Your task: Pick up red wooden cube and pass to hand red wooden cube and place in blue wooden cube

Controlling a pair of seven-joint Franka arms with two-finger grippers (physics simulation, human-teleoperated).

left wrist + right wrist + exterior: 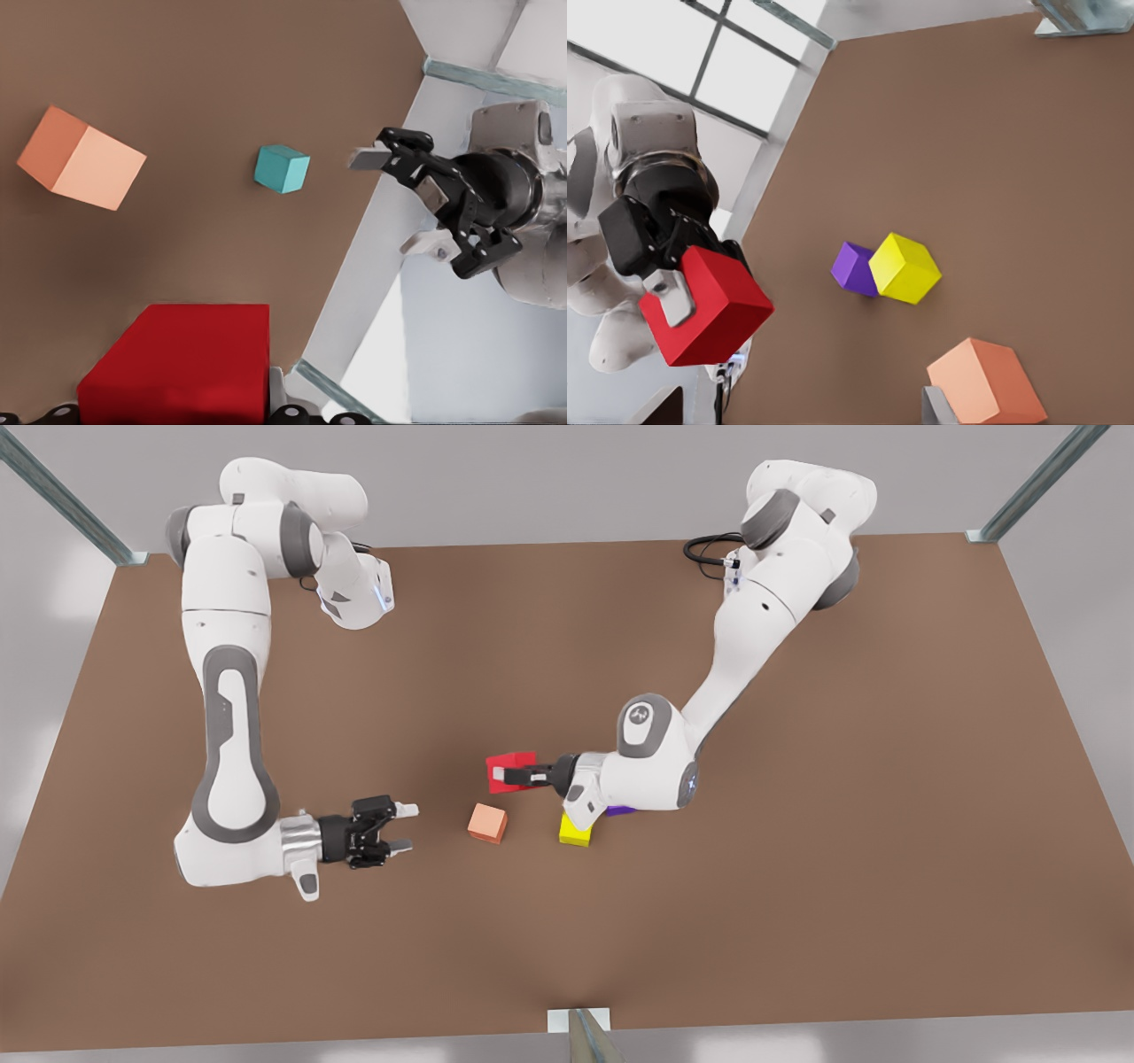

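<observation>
The red wooden cube [509, 769] [177, 363] [713, 305] hangs above the table with my left gripper [516, 778] shut on it, on the arm at the front view's right. The hand, my right gripper [409, 829] [390, 202], is black with linkage fingers. It stands open and holds nothing at the front view's left, facing the red cube across a gap. The blue wooden cube [283, 168], teal, lies on the table in the left wrist view, apart from the other cubes.
A salmon cube [488, 823] [988, 381] rests on the brown table [797, 886] between the two grippers. A yellow cube [574, 833] [904, 267] and a purple cube [620, 810] [852, 268] touch each other under the left arm's wrist.
</observation>
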